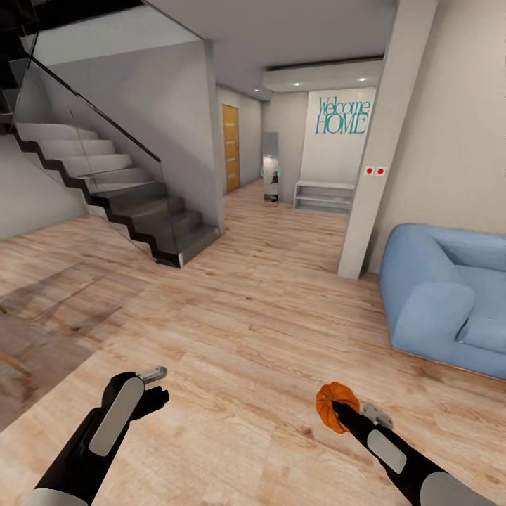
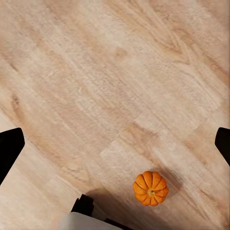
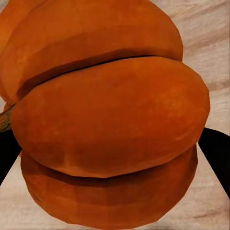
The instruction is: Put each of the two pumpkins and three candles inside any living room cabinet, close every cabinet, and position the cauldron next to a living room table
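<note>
Right gripper clamped on a pumpkin, carried low over the wood floor. Left gripper spread, empty. Second pumpkin on the floor, probably just under the left arm. Keep grip firm, drive smoothly to cabinet.

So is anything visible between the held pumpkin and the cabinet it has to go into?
Can't be judged: the right gripper holds the pumpkin over bare wood floor, and no cabinet shows here. Ahead are a staircase, a blue sofa and a pillar.
</note>
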{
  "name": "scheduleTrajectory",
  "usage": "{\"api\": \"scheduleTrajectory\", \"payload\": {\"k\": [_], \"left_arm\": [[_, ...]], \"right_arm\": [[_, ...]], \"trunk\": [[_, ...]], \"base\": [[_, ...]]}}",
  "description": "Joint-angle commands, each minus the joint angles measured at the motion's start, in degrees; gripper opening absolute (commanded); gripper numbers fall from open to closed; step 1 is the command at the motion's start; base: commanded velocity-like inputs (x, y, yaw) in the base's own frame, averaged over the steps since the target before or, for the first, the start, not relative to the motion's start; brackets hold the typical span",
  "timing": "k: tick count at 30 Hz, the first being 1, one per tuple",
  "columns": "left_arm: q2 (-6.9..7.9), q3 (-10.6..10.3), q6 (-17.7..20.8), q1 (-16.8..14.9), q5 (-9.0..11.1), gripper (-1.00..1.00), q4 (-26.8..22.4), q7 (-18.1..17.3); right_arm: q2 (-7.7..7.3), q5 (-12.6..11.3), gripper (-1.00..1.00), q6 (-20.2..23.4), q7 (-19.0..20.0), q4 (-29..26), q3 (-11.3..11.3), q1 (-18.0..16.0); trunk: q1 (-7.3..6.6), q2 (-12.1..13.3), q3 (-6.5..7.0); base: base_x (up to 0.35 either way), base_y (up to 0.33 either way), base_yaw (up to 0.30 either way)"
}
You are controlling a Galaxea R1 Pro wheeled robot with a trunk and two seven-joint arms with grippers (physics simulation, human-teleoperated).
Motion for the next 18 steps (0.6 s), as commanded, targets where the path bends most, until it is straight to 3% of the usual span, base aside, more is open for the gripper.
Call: {"api": "scheduleTrajectory", "payload": {"k": [1, 14, 18], "left_arm": [[0.05, -0.1, 0.1, 0.0, 0.5, 1.00, -0.1, 0.6], [-0.29, -0.1, 0.2, -0.1, 1.0, 1.00, -0.3, 0.2], [0.11, 0.3, 0.4, -0.2, 1.1, 1.00, -0.3, -5.5]], "right_arm": [[-0.09, -0.4, -1.00, 0.0, -0.4, -0.2, 0.4, 0.0], [-0.07, 0.5, -1.00, 0.0, -0.1, -1.1, 0.7, 0.0], [-0.12, 0.5, -1.00, 2.0, 0.8, -4.1, 1.0, 0.0]], "trunk": [[0.00, 0.0, -0.06], [0.00, 0.0, -0.06], [0.00, 0.0, -0.06]], "base": [[-0.025, -0.004, -0.011], [-0.058, 0.000, -0.001], [-0.004, 0.000, 0.000]]}}
